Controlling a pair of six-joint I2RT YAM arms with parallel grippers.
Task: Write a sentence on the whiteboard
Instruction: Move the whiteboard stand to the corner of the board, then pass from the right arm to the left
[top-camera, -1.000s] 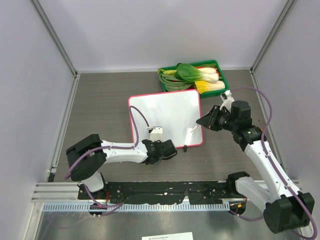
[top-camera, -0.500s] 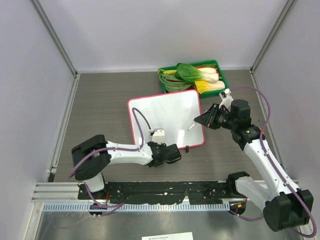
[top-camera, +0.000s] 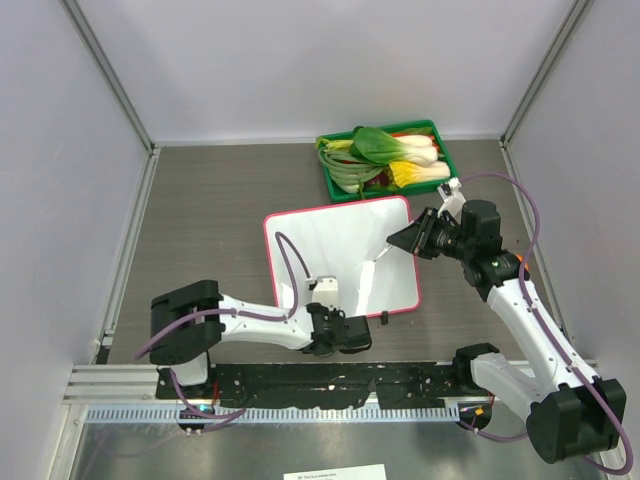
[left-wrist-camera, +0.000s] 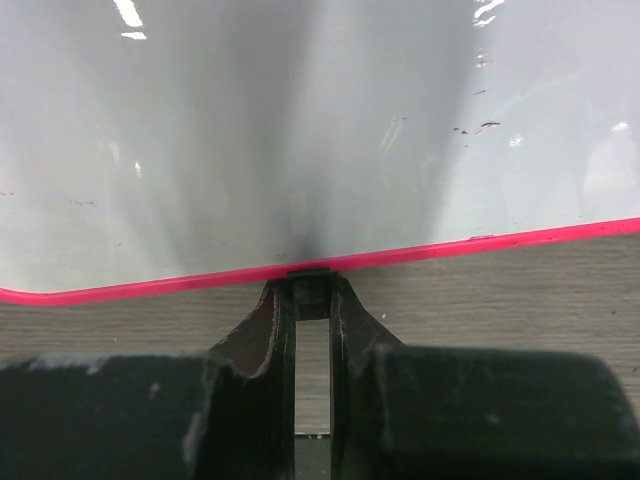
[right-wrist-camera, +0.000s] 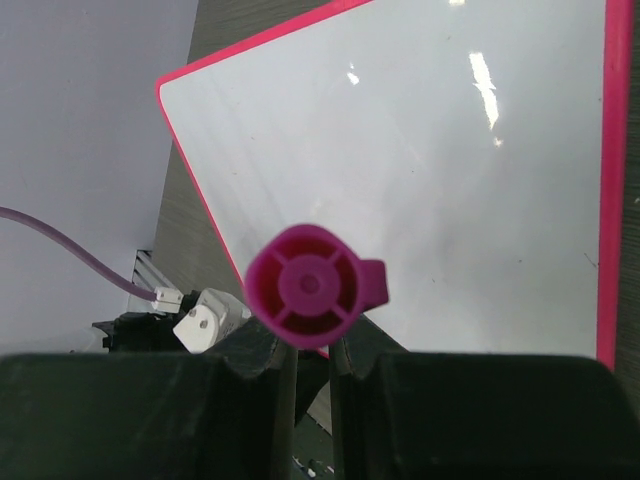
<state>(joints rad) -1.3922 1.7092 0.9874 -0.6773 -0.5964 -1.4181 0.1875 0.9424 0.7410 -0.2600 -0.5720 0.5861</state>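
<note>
Dark wood-grain table (top-camera: 200, 210), pale grey walls (top-camera: 300, 60) around it. whiteboard (top-camera: 335, 250) sits mid-table, skewed, near edge toward the arm bases, far corner near the green vegetable tray (top-camera: 390, 160). Writing surface is blank: a few faint specks, no strokes.

left gripper (left-wrist-camera: 312, 295) is low at the board's near edge. Wrist view shows the jaws nearly together, tips either side of a small black foot (left-wrist-camera: 310, 283) on the pink frame. Reads as a pinch on the whiteboard to reposition it.

right gripper (top-camera: 402, 241) is over the board's right side, clamped on a magenta marker (right-wrist-camera: 312, 287), seen end-on in the wrist view. The marker points down toward the white surface. Can't tell from either view whether the tip is touching, or whether a cap is on.

Step in hand, my read: setup. Board being repositioned, marker poised, writing not started.

Next move calls for:
- carry the tip to the far-left area of the surface so a whole line fits
- bring it down to light contact only, then short controlled strokes
- left gripper opens and lets go of the board
- keep strokes inside the frame and clear of the left gripper
</note>
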